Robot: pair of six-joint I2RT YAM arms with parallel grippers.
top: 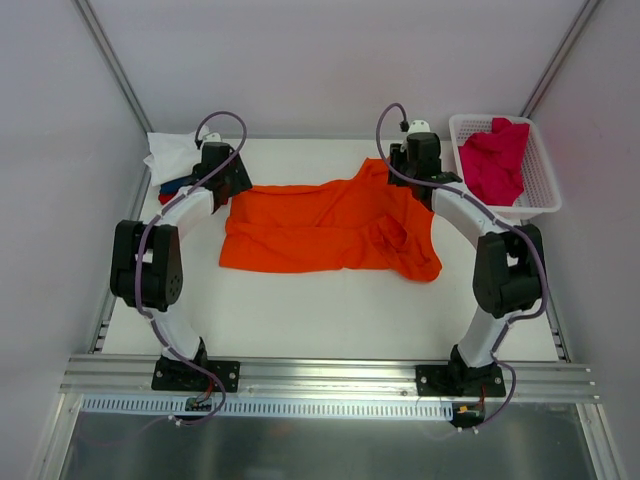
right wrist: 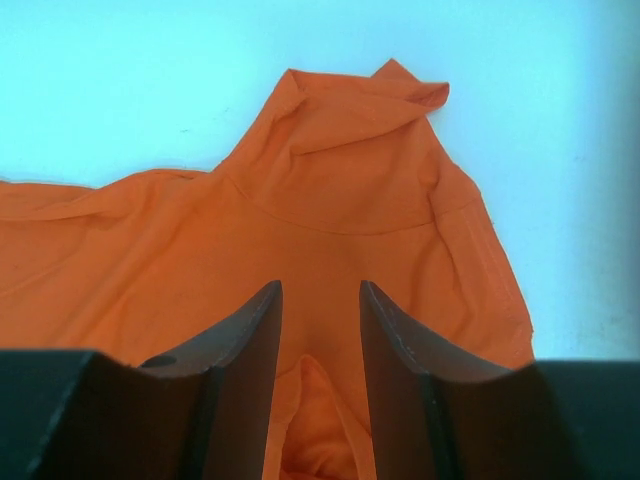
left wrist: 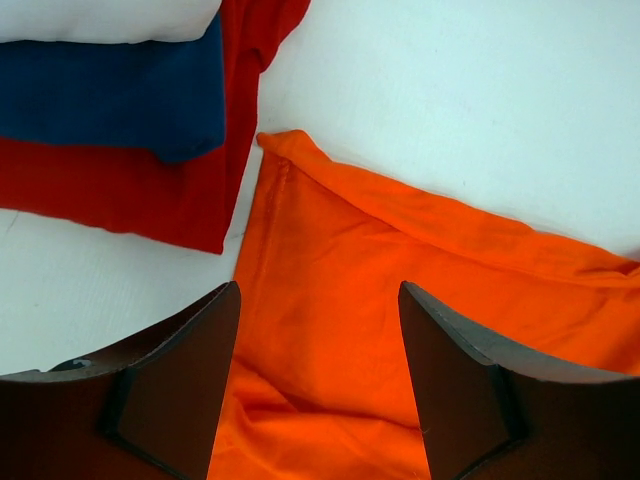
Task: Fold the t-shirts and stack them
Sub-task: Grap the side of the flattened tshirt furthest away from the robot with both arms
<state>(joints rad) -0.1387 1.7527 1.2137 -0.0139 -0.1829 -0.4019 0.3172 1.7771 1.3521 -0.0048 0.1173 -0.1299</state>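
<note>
Across the middle of the white bench (top: 300,310) lies the orange t-shirt (top: 330,228), folded into a broad band with a rumpled lump at its right end. Only the top view gives the whole layout. The left arm (top: 150,265) is bent over the shirt's far-left corner and the right arm (top: 505,265) over its far-right corner. Past that arm, at the far right of the bench, a white lattice basket (top: 545,195) holds a crimson-pink t-shirt (top: 493,160). The left wrist view makes plain what is small from overhead: a folded stack just beside the orange corner, with the white t-shirt (left wrist: 110,18) on top, the dark blue t-shirt (left wrist: 110,95) in the middle and the red t-shirt (left wrist: 120,190) underneath. In that view the left jaws stand wide above orange cloth with nothing between them. The right wrist view shows a curved seam and a puckered fold at the far end of the shirt. The right jaws are only a narrow way apart, and a loose ridge of orange cloth lies well below the empty gap. The bench is plain and matte. Pale walls close it in on three sides, with slanted metal posts at the back corners. An aluminium rail (top: 330,375) along the near edge carries the arm bases.
</note>
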